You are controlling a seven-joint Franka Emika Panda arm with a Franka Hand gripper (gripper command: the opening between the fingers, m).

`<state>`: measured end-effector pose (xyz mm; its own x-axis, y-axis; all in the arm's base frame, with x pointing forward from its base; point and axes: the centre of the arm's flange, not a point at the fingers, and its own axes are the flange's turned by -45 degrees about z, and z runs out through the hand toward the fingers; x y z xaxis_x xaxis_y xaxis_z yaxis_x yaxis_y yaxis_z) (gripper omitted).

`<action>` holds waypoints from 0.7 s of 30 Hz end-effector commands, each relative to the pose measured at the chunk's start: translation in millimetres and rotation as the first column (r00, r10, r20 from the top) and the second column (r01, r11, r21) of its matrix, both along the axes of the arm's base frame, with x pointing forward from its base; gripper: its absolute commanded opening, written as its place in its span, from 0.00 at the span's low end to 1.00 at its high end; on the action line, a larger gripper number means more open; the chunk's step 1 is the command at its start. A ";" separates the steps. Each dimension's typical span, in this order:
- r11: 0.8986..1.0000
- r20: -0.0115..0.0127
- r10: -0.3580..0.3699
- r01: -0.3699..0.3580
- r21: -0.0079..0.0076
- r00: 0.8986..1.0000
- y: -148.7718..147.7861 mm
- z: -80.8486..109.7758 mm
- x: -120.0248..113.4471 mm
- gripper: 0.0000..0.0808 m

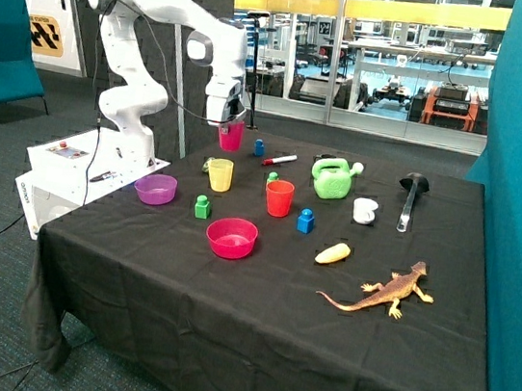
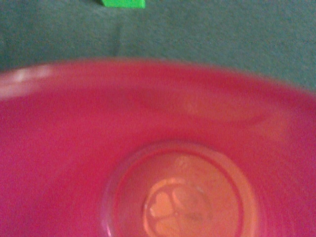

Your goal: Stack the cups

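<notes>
My gripper (image 1: 229, 123) is shut on the magenta-pink cup (image 1: 230, 136) and holds it in the air, a little above and just behind the yellow cup (image 1: 219, 174). The yellow cup stands upright on the black tablecloth. The red-orange cup (image 1: 279, 198) stands upright a short way to the side of it. In the wrist view the inside of the pink cup (image 2: 163, 163) fills nearly the whole picture, with its round bottom showing. My fingers are hidden there.
A purple bowl (image 1: 155, 188), a pink bowl (image 1: 232, 237), green block (image 1: 202, 208) and blue block (image 1: 306, 221) lie around the cups. Farther off are a green watering can (image 1: 332, 178), white mug (image 1: 365, 211), marker (image 1: 279, 160), black ladle (image 1: 410, 199), toy lizard (image 1: 387, 293).
</notes>
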<state>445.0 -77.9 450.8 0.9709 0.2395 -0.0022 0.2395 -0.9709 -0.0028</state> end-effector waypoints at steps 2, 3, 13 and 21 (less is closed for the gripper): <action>0.999 0.003 -0.035 0.035 -0.002 0.999 -25.9 -6.0 -10.4 0.00; 0.999 0.003 -0.037 0.037 -0.002 0.999 -27.0 -6.6 -10.7 0.00; 0.999 0.003 -0.048 0.048 -0.002 0.999 -35.2 -15.9 -13.2 0.00; 0.999 0.003 -0.047 0.047 -0.002 0.999 -34.6 -23.1 -13.7 0.00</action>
<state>432.4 -107.6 436.1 0.9800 0.1990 0.0011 0.1990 -0.9800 0.0002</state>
